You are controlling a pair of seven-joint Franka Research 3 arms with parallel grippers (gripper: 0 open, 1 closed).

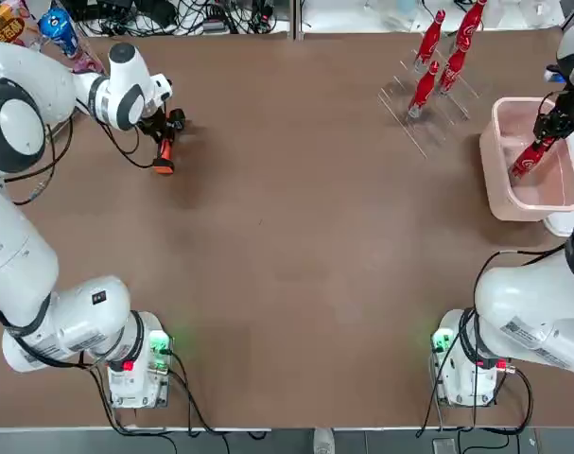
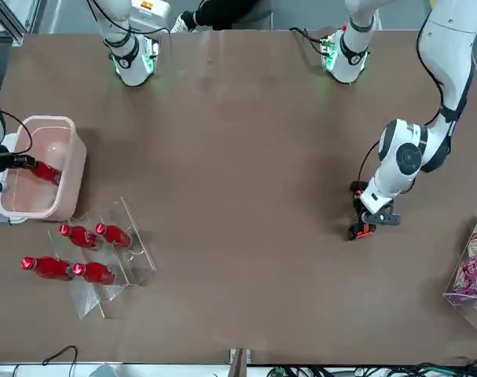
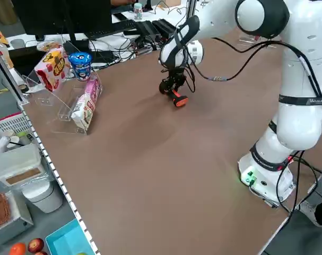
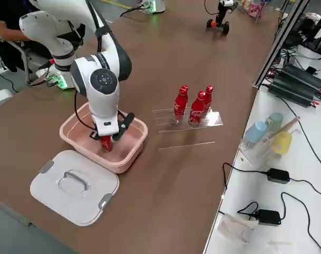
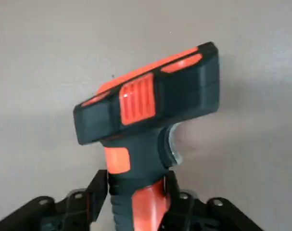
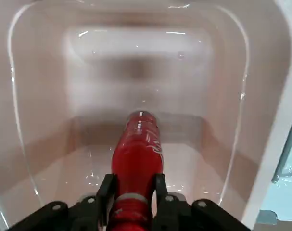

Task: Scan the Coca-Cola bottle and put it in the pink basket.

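Pink basket (image 6: pixel 261 159): your right gripper (image 6: pixel 132 192) pinches bottle (image 6: pixel 136 154) inside | left gripper (image 5: pixel 136 202) pinching scanner (image 5: pixel 150 103) handle | top: four racked bottles (image 1: pixel 443 57)

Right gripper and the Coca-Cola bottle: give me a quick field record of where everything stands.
right gripper: shut on Coca-Cola bottle, inside the pink basket
bottle contact with basket floor: cannot tell
left gripper: at the scanner handle, scanner head on the table; grip cannot tell
rack bottles: four remaining
basket lid: off, on the table beside the basket
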